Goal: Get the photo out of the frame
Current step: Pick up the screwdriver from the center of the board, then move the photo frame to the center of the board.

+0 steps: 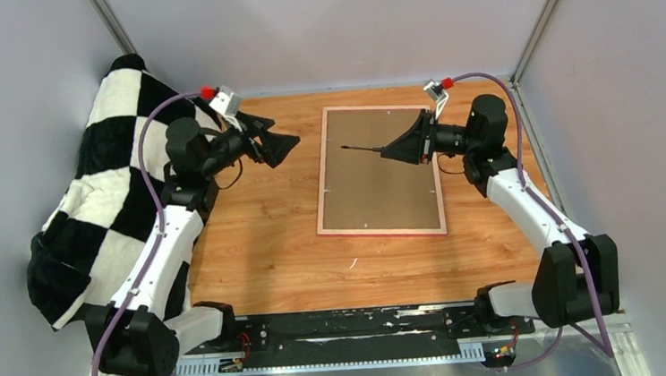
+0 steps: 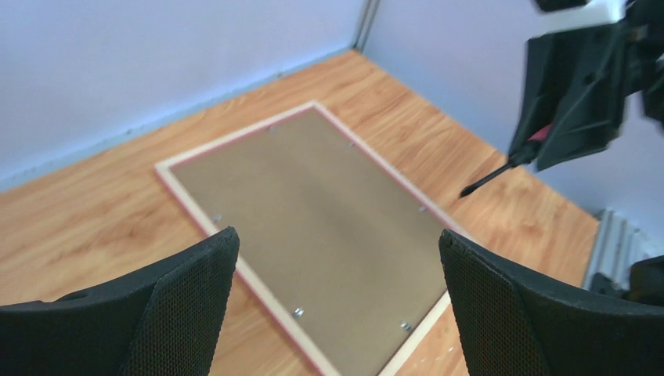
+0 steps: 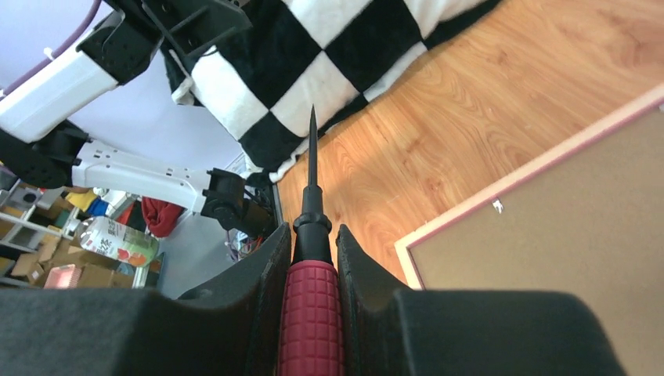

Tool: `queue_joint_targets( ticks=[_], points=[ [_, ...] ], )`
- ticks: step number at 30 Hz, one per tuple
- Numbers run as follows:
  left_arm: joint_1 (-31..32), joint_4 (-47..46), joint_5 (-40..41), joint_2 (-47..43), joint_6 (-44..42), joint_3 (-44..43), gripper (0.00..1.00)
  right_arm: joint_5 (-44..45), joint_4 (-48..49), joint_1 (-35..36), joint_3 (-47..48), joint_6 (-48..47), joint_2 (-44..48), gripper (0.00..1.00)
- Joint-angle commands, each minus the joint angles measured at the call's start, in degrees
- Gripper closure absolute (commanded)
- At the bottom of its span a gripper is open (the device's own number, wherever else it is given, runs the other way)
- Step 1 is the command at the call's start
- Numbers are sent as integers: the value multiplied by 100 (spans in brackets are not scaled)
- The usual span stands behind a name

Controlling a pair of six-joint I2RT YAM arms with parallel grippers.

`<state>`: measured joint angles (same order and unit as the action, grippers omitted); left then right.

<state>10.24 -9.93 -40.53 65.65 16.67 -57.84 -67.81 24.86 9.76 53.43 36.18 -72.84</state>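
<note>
frame [image 1: 378, 232] face-down on counter [image 1: 262, 247], backing board [image 1: 380, 171] in place | right tool [image 3: 315, 233] pinching screwdriver [image 3: 312, 313], left tool [image 2: 337, 239] spread | photo unseen, not out

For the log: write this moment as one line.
left gripper open; right gripper shut on red-handled screwdriver; pink-bordered rectangular frame face down, brown backing board on

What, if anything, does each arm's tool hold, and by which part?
The right tool grips a screwdriver by its red ribbed handle; the left tool is open, holding nothing.
</note>
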Motion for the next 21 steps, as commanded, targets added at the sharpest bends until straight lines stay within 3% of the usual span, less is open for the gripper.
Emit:
queue_joint_targets(
  ticks=[1, 7, 15, 21],
  points=[
    [-22, 71, 480, 251, -903, 386, 0, 362, -1431, -96, 362, -711, -198, 100],
    [70, 79, 747, 800, -1092, 519, 0, 564, -2054, -137, 504, -606, -744, 100],
    [805, 71, 2139, 1572, -1586, 503, 0, 663, -2899, -234, 769, -962, -1485, 100],
    [1146, 75, 2996, 2540, -1411, 66, 0, 411, -3585, -317, 1005, -1281, -2342, 100]
  ],
)
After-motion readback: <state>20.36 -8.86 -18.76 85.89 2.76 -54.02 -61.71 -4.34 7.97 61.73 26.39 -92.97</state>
